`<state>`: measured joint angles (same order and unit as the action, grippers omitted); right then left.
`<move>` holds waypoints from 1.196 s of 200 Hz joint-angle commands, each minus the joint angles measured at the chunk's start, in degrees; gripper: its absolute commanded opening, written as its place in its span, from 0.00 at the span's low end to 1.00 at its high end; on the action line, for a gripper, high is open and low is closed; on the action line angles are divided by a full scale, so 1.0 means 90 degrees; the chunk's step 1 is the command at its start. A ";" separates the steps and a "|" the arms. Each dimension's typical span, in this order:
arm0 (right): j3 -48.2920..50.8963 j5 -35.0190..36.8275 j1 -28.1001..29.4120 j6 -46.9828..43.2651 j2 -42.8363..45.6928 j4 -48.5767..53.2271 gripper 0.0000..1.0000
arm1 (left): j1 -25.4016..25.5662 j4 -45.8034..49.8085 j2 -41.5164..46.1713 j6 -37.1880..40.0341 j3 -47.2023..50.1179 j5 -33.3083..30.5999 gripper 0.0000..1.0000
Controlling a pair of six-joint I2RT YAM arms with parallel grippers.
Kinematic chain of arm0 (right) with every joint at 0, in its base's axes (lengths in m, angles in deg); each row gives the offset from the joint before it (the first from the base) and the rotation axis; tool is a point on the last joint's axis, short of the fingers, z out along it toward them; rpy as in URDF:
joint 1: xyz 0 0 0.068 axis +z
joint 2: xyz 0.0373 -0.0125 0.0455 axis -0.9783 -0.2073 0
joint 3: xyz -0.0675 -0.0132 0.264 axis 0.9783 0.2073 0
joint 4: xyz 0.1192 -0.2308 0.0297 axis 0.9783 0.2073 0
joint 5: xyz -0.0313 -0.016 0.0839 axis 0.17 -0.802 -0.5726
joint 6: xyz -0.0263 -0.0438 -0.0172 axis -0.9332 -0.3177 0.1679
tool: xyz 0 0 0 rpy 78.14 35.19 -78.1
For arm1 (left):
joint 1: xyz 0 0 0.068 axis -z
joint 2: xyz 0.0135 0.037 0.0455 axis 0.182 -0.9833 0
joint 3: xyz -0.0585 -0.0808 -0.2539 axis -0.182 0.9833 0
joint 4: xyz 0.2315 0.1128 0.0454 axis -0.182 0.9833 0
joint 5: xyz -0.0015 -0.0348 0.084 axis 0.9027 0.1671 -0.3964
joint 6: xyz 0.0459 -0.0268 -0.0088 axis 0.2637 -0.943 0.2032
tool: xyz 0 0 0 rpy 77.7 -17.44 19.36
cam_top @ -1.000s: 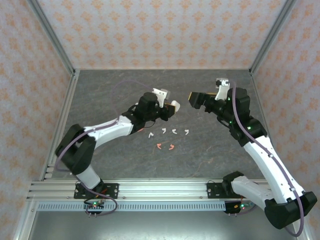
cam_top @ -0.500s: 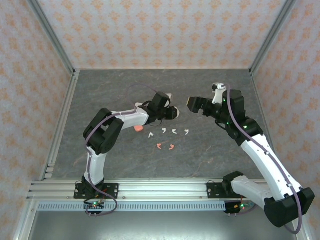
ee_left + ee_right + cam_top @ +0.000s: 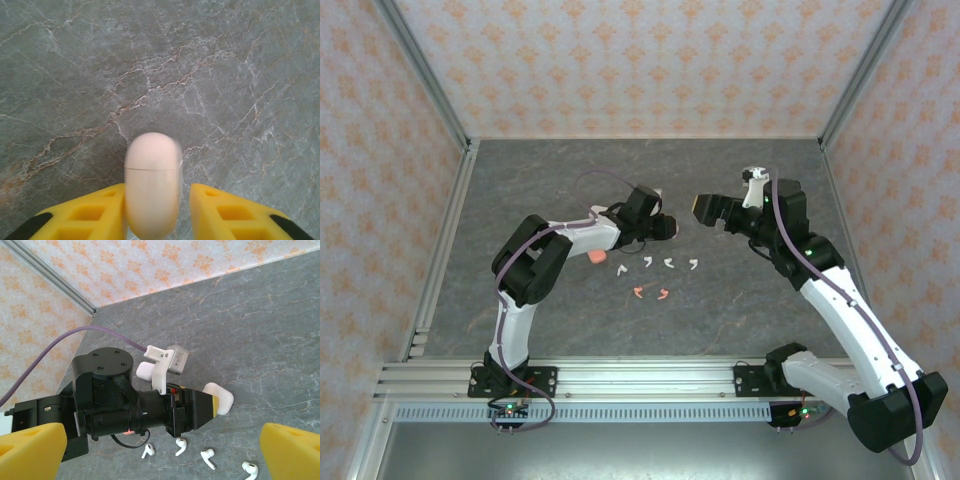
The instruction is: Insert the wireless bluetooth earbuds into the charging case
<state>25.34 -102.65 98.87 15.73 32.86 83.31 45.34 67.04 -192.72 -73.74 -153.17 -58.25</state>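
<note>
A white charging case (image 3: 152, 185) stands closed on the table between my left gripper's (image 3: 157, 188) yellow fingers. The left finger touches it and a gap shows at the right finger, so the left gripper is open. From above, this case (image 3: 670, 228) sits at the left gripper's (image 3: 658, 226) tip. Several white earbuds (image 3: 658, 264) lie in a row just in front of it, with two salmon-pink earbuds (image 3: 651, 293) nearer still. My right gripper (image 3: 705, 208) hovers to the right of the case, open wide and empty. White earbuds (image 3: 180, 445) lie below the left arm in the right wrist view.
A pink case (image 3: 595, 258) lies beside the left forearm. A second white case (image 3: 146, 371) sits behind the left wrist. Patterned walls with metal rails (image 3: 440, 260) close in the grey stone table (image 3: 740, 300) on three sides.
The left arm folded at the elbow and brought the white case down to the table. Its jaws have just parted from the case. The right gripper sank slightly.
</note>
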 commanded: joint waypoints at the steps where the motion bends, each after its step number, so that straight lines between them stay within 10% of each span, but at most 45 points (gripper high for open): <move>1: -0.0015 -0.0064 -0.0030 0.0036 -0.0025 -0.0018 0.99 | -0.0042 0.0109 0.0166 0.0043 0.0138 -0.0296 0.38; 125: -0.0798 0.0218 0.0063 -0.0327 -0.0633 0.1269 0.99 | -0.0644 0.0055 0.2749 0.0627 0.1593 -0.1154 0.59; 239: -0.2519 0.1461 0.2864 0.0359 -0.4079 0.1568 0.99 | -0.3190 0.0196 0.5221 0.0190 0.3765 -0.0326 0.83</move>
<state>6.83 -94.65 121.13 17.08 0.51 95.42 20.97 67.30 -149.00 -70.81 -121.13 -65.07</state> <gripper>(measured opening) 0.994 0.822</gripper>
